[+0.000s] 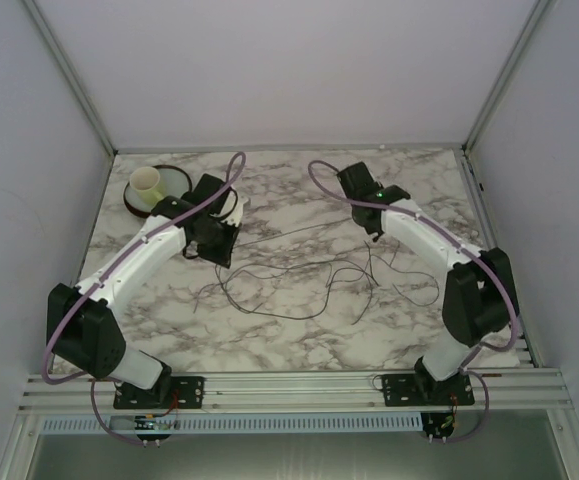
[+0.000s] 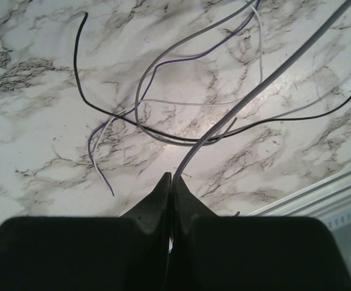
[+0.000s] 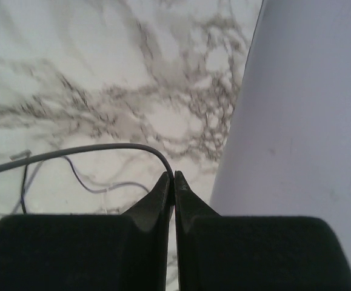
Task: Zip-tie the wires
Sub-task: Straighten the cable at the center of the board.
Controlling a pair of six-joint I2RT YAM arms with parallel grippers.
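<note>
Left fingers (image 2: 156, 205) pressed together, pinching a grey strand (image 2: 278, 68) that leaves the tips and runs up and right over the marble. Right fingers (image 3: 159, 200) also pressed together on a grey strand (image 3: 102, 147), which arcs off to the left from the tips. Can't tell if it's the same strand at both ends. The wires (image 1: 299, 268) lie in loose loops and curls mid-bench (image 1: 299, 345), between the two arms, with dark, purple and pale strands crossing each other. Right fingers sit well away from the enclosure's side wall (image 3: 308, 121). Far-left corner: dark red dish (image 1: 176, 180) with a cream cup (image 1: 147, 182) in it, just beside the left wrist.
</note>
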